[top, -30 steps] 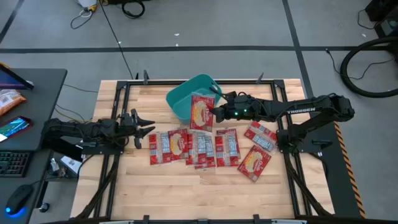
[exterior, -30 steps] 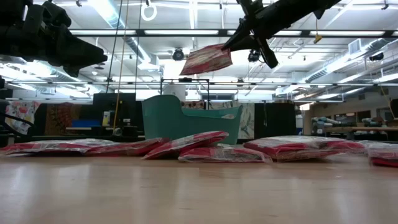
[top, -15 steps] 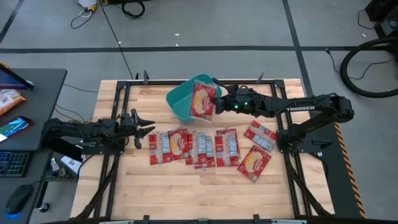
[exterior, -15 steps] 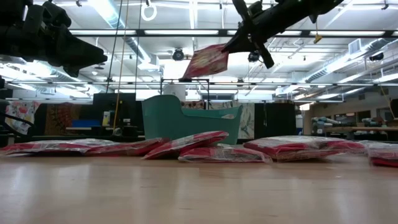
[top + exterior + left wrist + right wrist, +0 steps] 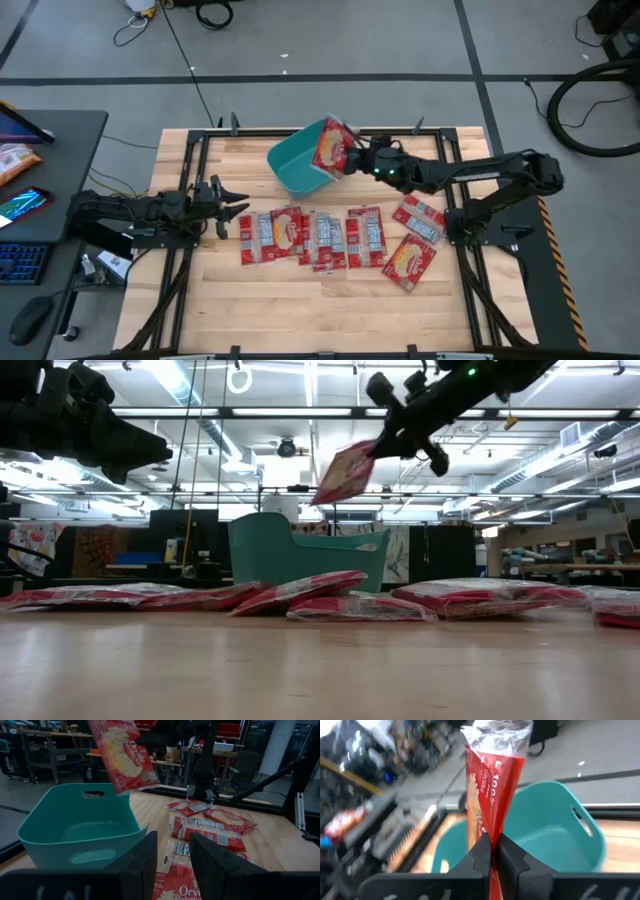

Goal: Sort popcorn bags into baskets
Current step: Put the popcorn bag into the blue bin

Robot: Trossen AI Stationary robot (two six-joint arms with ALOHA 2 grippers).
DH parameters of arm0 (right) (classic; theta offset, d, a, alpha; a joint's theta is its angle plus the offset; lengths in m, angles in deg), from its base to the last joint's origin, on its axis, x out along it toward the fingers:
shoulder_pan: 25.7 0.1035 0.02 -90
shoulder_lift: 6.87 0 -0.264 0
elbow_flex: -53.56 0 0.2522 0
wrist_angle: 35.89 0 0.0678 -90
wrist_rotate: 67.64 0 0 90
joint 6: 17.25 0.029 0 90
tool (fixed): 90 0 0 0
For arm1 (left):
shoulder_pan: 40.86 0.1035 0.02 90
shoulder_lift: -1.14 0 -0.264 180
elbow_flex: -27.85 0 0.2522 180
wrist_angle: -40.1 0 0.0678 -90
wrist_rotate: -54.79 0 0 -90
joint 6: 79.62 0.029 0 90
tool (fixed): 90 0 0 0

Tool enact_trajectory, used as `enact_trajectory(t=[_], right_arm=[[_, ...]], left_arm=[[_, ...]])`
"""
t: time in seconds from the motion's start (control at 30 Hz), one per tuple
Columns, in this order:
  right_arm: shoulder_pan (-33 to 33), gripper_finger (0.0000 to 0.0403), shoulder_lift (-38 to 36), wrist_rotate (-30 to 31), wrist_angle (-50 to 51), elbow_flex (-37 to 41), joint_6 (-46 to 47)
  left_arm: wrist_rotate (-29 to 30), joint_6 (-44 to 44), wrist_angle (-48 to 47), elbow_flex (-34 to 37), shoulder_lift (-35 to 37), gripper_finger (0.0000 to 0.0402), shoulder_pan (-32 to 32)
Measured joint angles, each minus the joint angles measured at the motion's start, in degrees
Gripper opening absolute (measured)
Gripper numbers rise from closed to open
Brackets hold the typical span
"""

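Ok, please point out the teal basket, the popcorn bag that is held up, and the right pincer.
teal basket [image 5: 75, 837], left wrist view, on its near outer wall.
held popcorn bag [image 5: 343, 473], low view, on its red face.
right pincer [image 5: 352, 157], high view, between its fingertips.

I see a glossy red plastic-film popcorn bag [image 5: 492, 775], its clear crinkled end catching light. The teal-blue tub [image 5: 80, 827] looks like smooth, faintly shiny plastic. The tabletop [image 5: 300, 310] is pale planked wood, framed in dark metal rails [image 5: 470, 290].

Open tub below my right gripper [image 5: 350, 160]

The teal tub [image 5: 297, 165] holds nothing; loose popcorn bags [image 5: 325, 238] crowd the bench [image 5: 300, 310] just beside it.
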Motion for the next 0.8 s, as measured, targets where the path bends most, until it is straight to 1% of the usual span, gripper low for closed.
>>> enact_trajectory(t=[0.13, 0.17, 0.33, 0.4, 0.57, 0.73, 0.8], right_arm=[[1.3, 0.0018, 5.2, 1.6, -7.2, 0.4, 2.7], [1.8, 0.0018, 6.7, 2.8, -10.0, 0.4, 2.8], [4.5, 0.0016, 13.5, 11.6, -23.0, 0.4, 0.4], [5.4, 0.0016, 15.6, 15.8, -26.1, 0.4, -0.3], [7.1, 0.0015, 20.2, 23.0, -29.6, 0.2, -0.1], [7.7, 0.0015, 24.2, 24.5, -29.8, -1.7, 0.2], [8.2, 0.0015, 26.0, 26.2, -29.8, -3.1, -0.6]], left_arm=[[-0.1, -0.3, 0.2, 0.0, 0.0, 0.0119, 0.0], [-0.1, -0.3, 0.2, 0.0, 0.0, 0.0119, 0.0], [-0.2, -0.4, 0.2, 0.0, 0.0, 0.0119, 0.0], [-0.2, -0.4, 0.1, 0.0, 0.0, 0.0119, 0.0], [-0.2, -0.5, 0.0, 0.0, 0.0, 0.0119, 0.0], [-0.2, -0.5, -0.1, 0.0, 0.0, 0.0119, 0.0], [-0.3, -0.5, 0.0, 0.0, 0.0, 0.0119, 0.0]])
